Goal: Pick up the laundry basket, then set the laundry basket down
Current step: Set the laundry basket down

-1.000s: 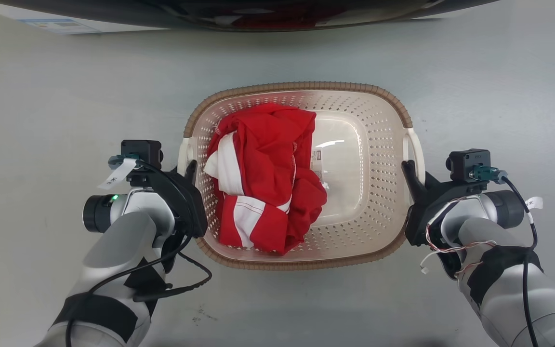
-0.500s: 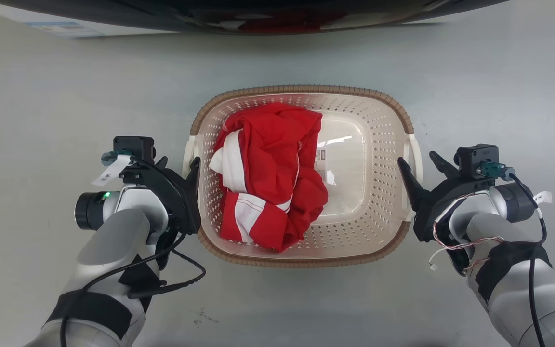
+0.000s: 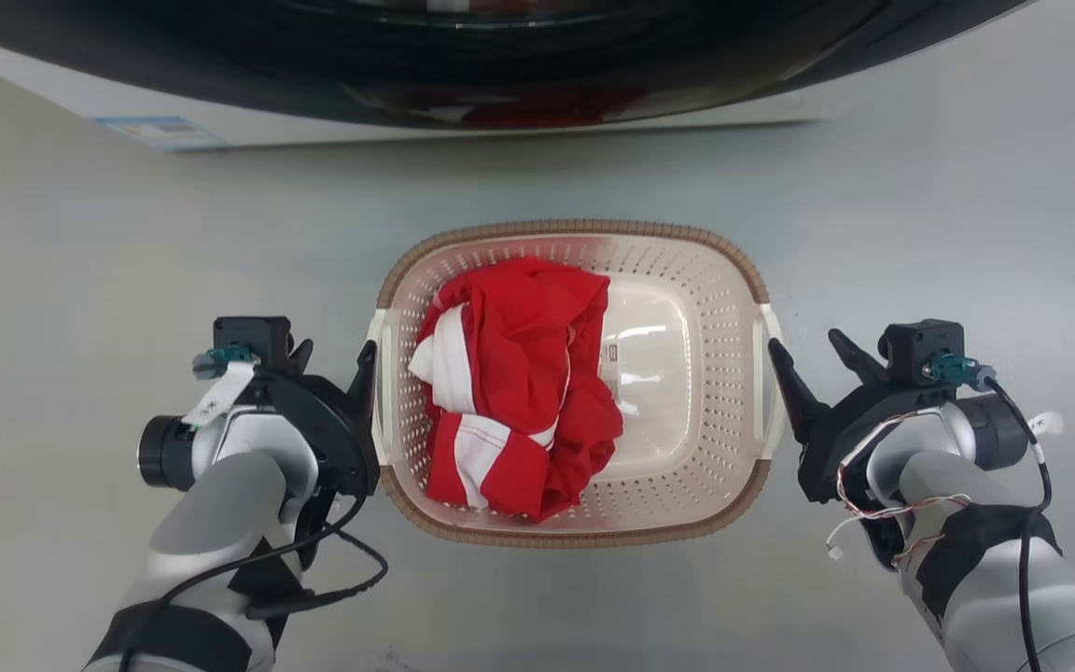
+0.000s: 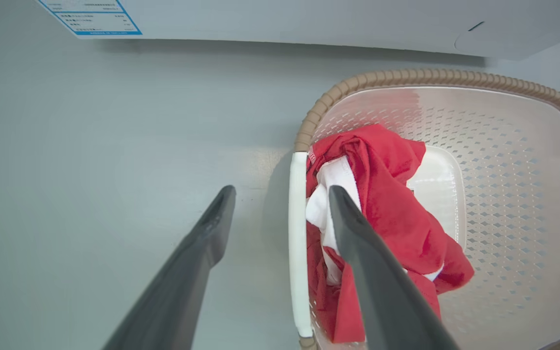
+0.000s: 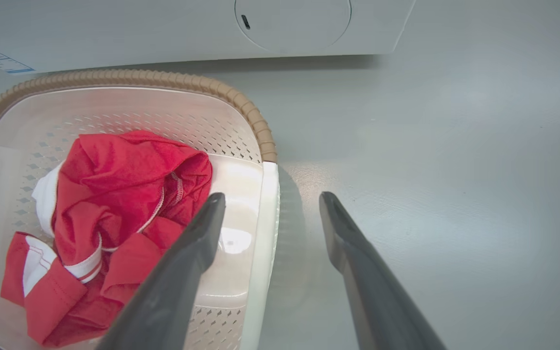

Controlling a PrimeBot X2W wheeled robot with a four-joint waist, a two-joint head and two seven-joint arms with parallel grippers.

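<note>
Both units have opened since 1 s ago: the left end effector (image 3: 336, 350) and right end effector (image 3: 802, 341) are released, fingers spread astride the 2 white handles. The laundry basket (image 3: 575, 227), holding a red garment (image 3: 519, 392), rests on the floor (image 3: 127, 233) near the washing machine (image 3: 500, 56). Set-down judged complete

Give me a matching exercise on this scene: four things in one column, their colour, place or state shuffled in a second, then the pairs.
1. rim of the laundry basket
2. garment
3. left gripper
4. label

A. red and white, inside the basket
B. open, at a white handle
C. brown, woven look
D. blue-edged, on the white appliance

Pairs: 1-C, 2-A, 3-B, 4-D
</note>
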